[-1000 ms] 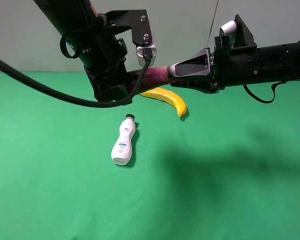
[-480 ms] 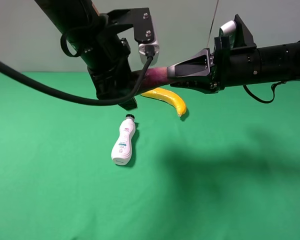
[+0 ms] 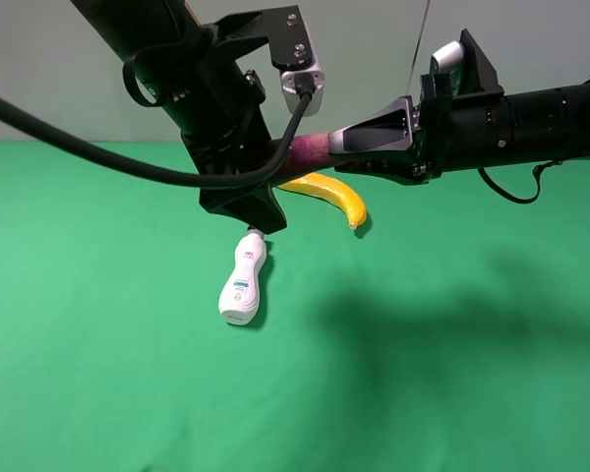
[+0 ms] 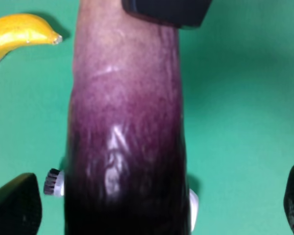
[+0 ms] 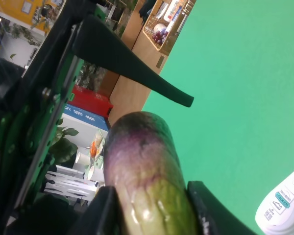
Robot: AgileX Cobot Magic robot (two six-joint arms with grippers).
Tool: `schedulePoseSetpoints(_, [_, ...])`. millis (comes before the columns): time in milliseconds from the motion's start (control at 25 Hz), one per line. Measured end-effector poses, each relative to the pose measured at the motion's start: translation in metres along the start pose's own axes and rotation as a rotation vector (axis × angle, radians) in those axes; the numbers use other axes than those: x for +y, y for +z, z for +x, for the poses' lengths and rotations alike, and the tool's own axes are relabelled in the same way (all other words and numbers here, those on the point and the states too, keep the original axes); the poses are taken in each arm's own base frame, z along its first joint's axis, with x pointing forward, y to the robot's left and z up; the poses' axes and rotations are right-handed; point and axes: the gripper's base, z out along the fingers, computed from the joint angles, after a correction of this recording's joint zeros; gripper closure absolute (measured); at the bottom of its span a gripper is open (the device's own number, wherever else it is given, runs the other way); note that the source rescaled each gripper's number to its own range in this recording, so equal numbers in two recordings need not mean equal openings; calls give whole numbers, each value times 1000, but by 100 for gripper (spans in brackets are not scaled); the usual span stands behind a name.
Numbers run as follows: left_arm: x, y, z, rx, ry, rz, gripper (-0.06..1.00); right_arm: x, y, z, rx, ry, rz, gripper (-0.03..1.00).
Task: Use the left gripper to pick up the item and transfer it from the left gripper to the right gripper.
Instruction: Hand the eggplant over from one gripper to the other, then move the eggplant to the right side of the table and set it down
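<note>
Okay so my black cable-draped left gripper (image 3: pixel 246 192) just let go. A second ago it was clamped; now its jaws stand wide apart, clear of the long dark purple eggplant (image 3: pixel 305 149) on both sides. My right gripper (image 3: pixel 359 143), the one with flat whitish-scuffed jaws, stays pinched on the pale stem end, so the handover looks basically done; I'd say only backing my left arm off remains. The eggplant hangs roughly level in the upper middle of the frame, off the green cloth (image 3: pixel 452 344), just above the curved yellow banana (image 3: pixel 332 194). The skin is glossy, purple fading to pinkish-tan.
</note>
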Motion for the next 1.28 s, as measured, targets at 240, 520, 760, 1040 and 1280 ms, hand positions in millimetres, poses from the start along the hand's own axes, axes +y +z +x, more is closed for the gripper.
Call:
schedulePoseSetpoints(240, [-6, -21, -1, -13, -12, -32, -5, 0, 0, 1, 9, -4, 3, 95])
schedulePoseSetpoints(520, [-20, -77, 3, -47, -91, -182, -5, 0, 0, 1, 9, -4, 3, 95])
schedulePoseSetpoints(760, [-35, -123, 15, -54, -218, -314, -5, 0, 0, 1, 15, -7, 5, 95])
schedulePoseSetpoints(1040, [-56, -174, 31, -149, -425, -466, -5, -1, 0, 2, 22, -8, 7, 95])
schedulePoseSetpoints(1280, [-81, -213, 52, -199, -539, -568, -5, -1, 0, 3, 32, -2, 10, 95])
